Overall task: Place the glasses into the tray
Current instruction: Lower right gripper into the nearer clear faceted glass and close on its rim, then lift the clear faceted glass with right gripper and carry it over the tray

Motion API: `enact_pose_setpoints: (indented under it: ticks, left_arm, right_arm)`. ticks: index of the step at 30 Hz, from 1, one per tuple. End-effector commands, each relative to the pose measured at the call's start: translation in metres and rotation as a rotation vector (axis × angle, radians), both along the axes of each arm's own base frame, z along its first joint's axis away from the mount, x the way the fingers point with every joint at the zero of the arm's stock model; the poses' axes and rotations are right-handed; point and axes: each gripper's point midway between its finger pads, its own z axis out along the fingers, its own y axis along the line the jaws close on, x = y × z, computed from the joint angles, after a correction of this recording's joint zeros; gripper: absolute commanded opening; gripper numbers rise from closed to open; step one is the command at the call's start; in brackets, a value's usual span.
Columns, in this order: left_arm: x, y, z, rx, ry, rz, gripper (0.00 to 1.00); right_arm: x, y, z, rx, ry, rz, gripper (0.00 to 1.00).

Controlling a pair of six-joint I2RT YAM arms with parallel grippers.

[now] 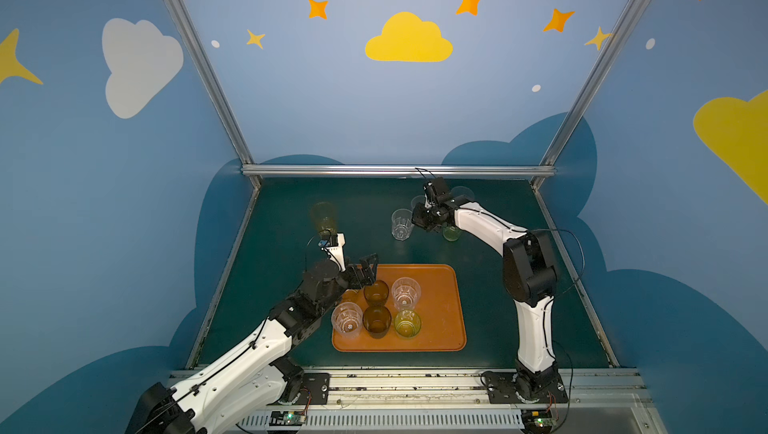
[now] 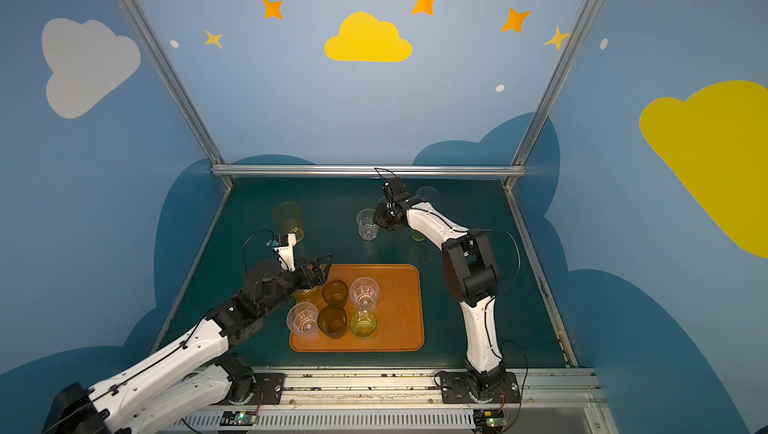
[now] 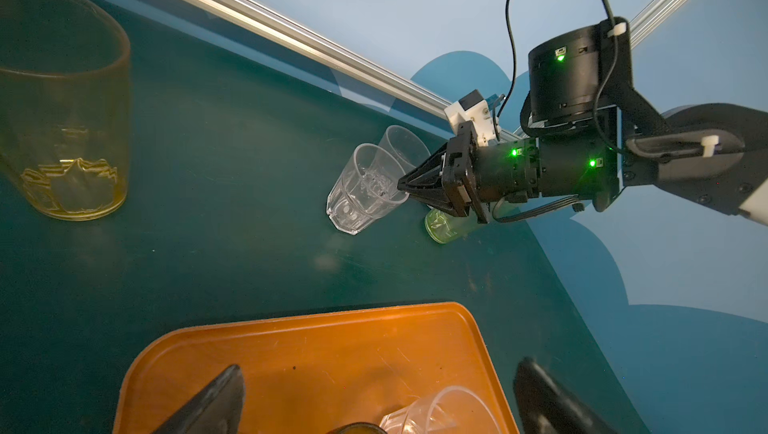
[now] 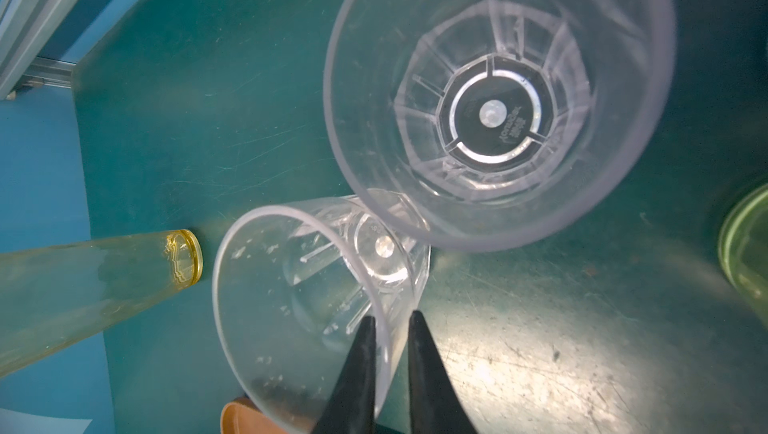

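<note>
My right gripper point(image 4: 392, 320) is closing on the rim wall of a short clear faceted glass point(image 4: 316, 299), one finger inside and one outside. This glass point(image 1: 402, 224) stands on the green table beyond the tray. My left gripper point(image 3: 378, 403) hangs open over the far left corner of the orange-brown tray point(image 1: 440, 307), holding nothing. Several glasses stand in the tray: clear point(image 1: 406, 293), dark brown point(image 1: 377, 322), yellow-green point(image 1: 407, 323). A tall amber glass point(image 1: 323, 217) stands at the far left.
Right behind the glass at my right gripper stands another clear glass point(image 4: 498, 99), almost touching it. A green glass point(image 1: 451, 232) sits under the right arm's wrist. A greyish tall glass point(image 1: 462, 194) stands near the back rail point(image 1: 399, 170). The tray's right end is bare.
</note>
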Motion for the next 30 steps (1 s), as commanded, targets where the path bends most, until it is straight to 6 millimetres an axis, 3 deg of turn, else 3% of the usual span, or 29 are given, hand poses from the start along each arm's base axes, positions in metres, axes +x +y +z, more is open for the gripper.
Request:
enact_pose_setpoints:
  ticks: [1,16,20,30]
  left_arm:
    - [0.003,-0.002,0.014,-0.019,-0.018,0.0,1.0]
    - [0.003,0.0,0.01,-0.016,-0.002,0.015,1.0]
    - [0.005,0.013,0.007,0.002,0.051,0.091,1.0]
    - [0.008,0.008,0.01,-0.011,0.107,0.095,1.0]
  right_arm:
    - [-0.002,-0.001,-0.002,-0.033,0.011,0.001,0.15]
    - [-0.005,0.0,0.001,-0.056,0.003,0.017,0.06]
    - [-0.005,0.002,0.01,-0.063,-0.009,0.019,0.0]
    - [-0.023,0.011,0.044,-0.039,-0.066,0.063,0.0]
